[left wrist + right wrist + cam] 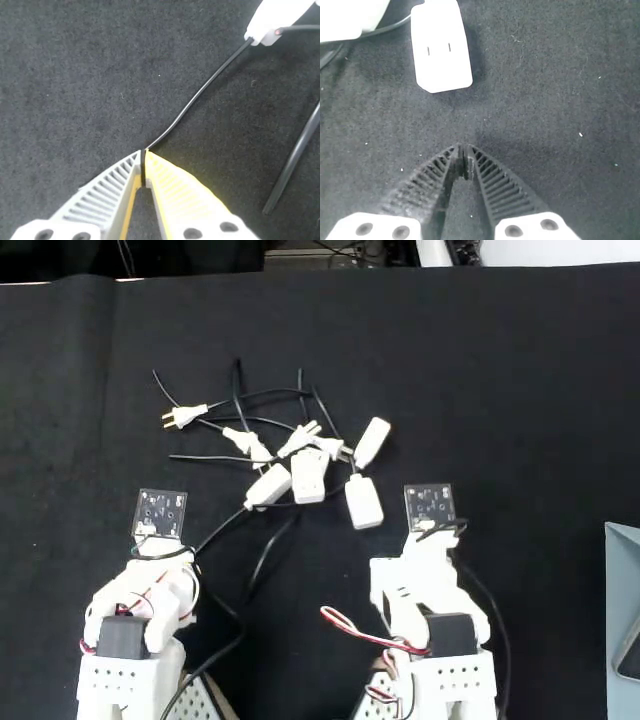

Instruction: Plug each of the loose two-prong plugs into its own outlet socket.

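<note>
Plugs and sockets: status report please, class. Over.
Left gripper shut, cable at its tips. Right gripper shut, short of a socket. Plugs loose in the pile; crossed cables in the way.

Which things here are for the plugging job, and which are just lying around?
Job: loose plugs, outlet sockets, black cord pinched in the left gripper.
Lying about: grey-blue container at the high view's right edge.
</note>
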